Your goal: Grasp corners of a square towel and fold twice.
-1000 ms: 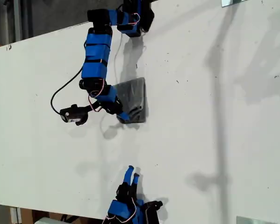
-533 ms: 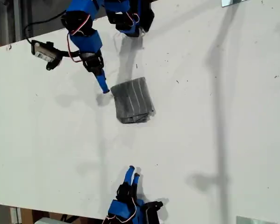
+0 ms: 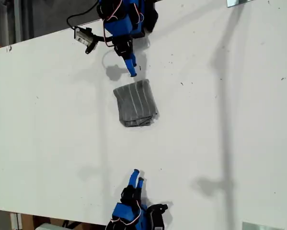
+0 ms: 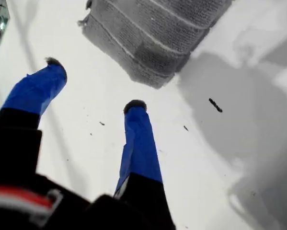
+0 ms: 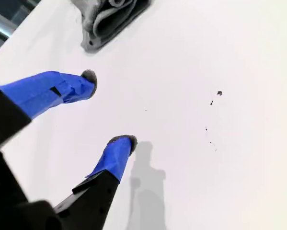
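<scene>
Two folds look done: towel [image 3: 135, 103] lying as a small bundle mid-surface [image 3: 220, 143], just ahead of first gripper [image 4: 93, 86], well apart from second gripper [image 5: 107, 108], both jaws apart and empty, long axis running roughly between the arms.

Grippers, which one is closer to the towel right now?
My first gripper, at the exterior view's top, sits just off the towel. My second gripper waits far off near the bottom edge.

One towel [image 3: 135, 103] — two arms [image 3: 118, 21]
</scene>
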Tool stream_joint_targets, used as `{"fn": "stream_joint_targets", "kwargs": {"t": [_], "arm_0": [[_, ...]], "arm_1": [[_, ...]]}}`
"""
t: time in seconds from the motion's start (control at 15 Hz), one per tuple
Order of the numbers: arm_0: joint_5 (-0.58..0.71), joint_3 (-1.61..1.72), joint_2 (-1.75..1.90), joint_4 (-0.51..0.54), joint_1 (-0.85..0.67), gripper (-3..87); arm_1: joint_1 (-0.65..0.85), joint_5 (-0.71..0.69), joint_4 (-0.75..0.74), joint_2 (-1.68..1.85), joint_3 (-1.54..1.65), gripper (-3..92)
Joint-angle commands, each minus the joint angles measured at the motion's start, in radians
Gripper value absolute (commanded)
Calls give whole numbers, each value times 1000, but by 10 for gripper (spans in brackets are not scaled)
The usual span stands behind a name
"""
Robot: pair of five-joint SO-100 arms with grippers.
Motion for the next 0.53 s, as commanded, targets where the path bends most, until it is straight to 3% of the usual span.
{"fn": "stream_joint_targets", "kwargs": {"t": [0.0,0.2,0.33,0.47], "arm_0": [[0,-5,6,-18,-12,220],[32,43,6,-38,-26,220],[66,67,5,-54,-23,217],[98,69,5,-55,-28,215]], "arm_1": [[18,98,123,118,9,287],[-3,238,144,117,-12,360],[-63,476,164,118,9,347],[-95,479,206,118,21,291]]}}
